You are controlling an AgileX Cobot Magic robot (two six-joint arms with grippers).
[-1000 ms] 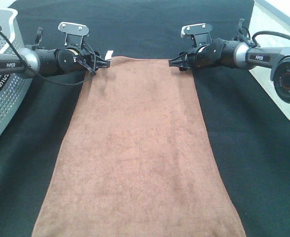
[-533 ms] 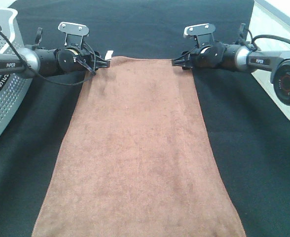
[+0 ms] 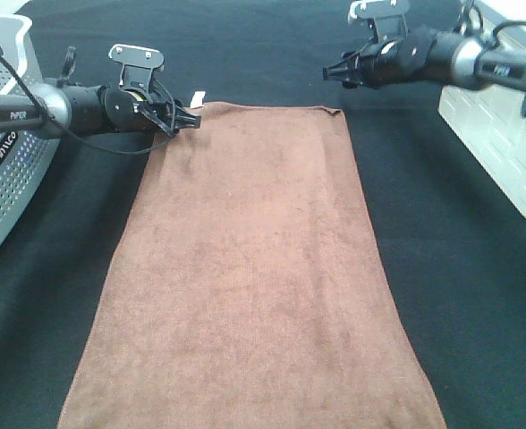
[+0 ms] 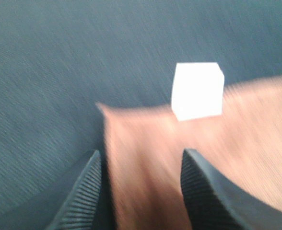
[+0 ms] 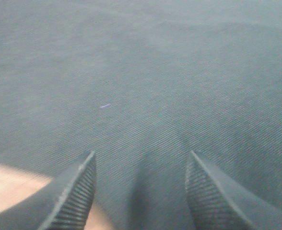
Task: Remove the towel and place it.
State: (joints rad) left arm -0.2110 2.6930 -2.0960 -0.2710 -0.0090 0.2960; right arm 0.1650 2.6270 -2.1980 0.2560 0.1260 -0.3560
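We see the towel [image 3: 250, 268] lying flat and smooth along the black bench [image 3: 478, 295], its long axis running from twelve to six o'clock in the high view, the near end passing out of the picture at the bottom. Our left gripper [image 3: 191, 115] sits low at the far left corner, about eleven o'clock, just beside the small white tag [image 3: 197, 97]; the left wrist view, though blurred, shows its fingers [image 4: 78, 196] spread apart with towel cloth between them and not pinched, so we read it as open over the corner. Our right gripper [image 3: 332, 71] hangs clear of the bench at about one o'clock, apart from the far right corner, its fingers [image 5: 69, 196] open with only dark bench cover between them. We judge the towel is spread this way because it is already laid out as placed, and both grippers are open because nothing more needs holding. A perforated grey basket [image 3: 4, 170] stands at nine o'clock, a white unit [image 3: 500, 134] at two.
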